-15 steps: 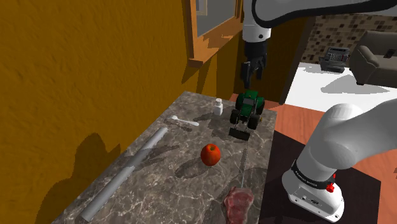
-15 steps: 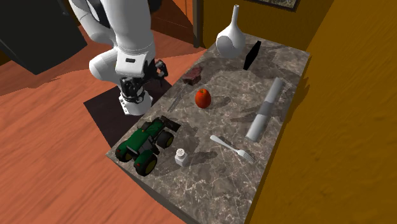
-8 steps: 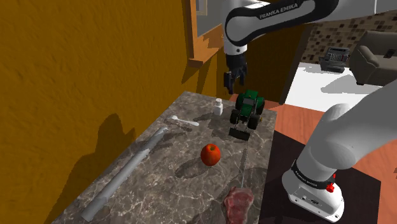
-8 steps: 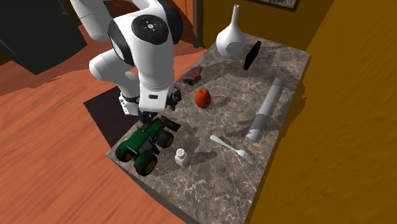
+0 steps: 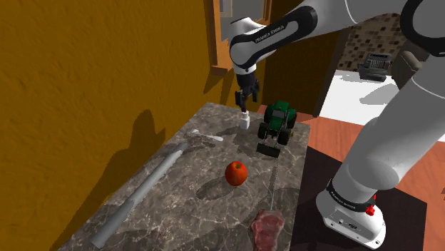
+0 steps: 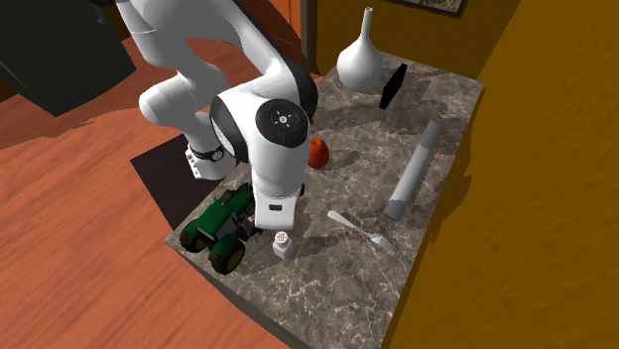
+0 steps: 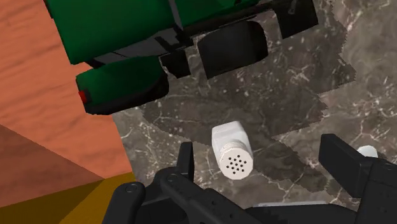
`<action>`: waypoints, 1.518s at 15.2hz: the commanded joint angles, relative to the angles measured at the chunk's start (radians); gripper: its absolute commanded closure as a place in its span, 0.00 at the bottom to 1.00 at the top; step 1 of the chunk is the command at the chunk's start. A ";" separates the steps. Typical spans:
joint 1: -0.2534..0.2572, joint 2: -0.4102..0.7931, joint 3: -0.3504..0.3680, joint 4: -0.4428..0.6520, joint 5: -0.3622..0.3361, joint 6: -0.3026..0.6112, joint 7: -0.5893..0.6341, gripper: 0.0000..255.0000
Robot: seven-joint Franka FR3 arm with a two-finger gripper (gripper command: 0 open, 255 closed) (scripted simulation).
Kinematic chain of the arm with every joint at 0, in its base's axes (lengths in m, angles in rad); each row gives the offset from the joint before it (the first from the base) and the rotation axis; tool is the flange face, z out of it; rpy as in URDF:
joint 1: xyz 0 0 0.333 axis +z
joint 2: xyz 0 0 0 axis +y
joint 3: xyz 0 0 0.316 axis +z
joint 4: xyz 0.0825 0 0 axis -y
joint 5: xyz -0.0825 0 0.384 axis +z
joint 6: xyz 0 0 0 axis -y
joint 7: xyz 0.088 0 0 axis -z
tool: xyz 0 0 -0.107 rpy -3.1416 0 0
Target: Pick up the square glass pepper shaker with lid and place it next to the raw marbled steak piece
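The small white square pepper shaker (image 5: 245, 120) with a perforated lid stands upright at the far end of the marble counter (image 5: 187, 207), next to the green toy tractor (image 5: 277, 123). My gripper (image 5: 244, 107) hangs just above it, pointing down. Seen from the wrist, the shaker (image 7: 232, 149) lies below the open gripper (image 7: 264, 164), nearer one finger (image 7: 186, 159), and neither finger touches it. In the second exterior view my arm's wrist (image 6: 269, 211) sits right over the shaker (image 6: 283, 244). The raw marbled steak (image 5: 267, 228) lies at the counter's near end.
A red apple (image 5: 236, 172) sits mid-counter between shaker and steak. A white fork (image 6: 362, 230) and a long grey tube (image 6: 414, 171) lie toward the wall side. A white vase (image 6: 359, 61) and a black object (image 6: 393, 86) stand at the steak's end. The tractor (image 6: 223, 230) crowds the shaker's floor side.
My gripper has swung from above the tractor toward the shoulder view's left and come down, ending just over the shaker. Nothing on the counter has moved.
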 commanded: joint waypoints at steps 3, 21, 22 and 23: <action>0.002 0.168 0.000 0.094 0.000 0.060 -0.016 0.00; -0.002 0.253 -0.002 0.061 -0.002 0.174 -0.021 1.00; -0.002 0.253 -0.002 0.061 -0.002 0.174 -0.021 1.00; -0.002 0.253 -0.002 0.061 -0.002 0.174 -0.021 1.00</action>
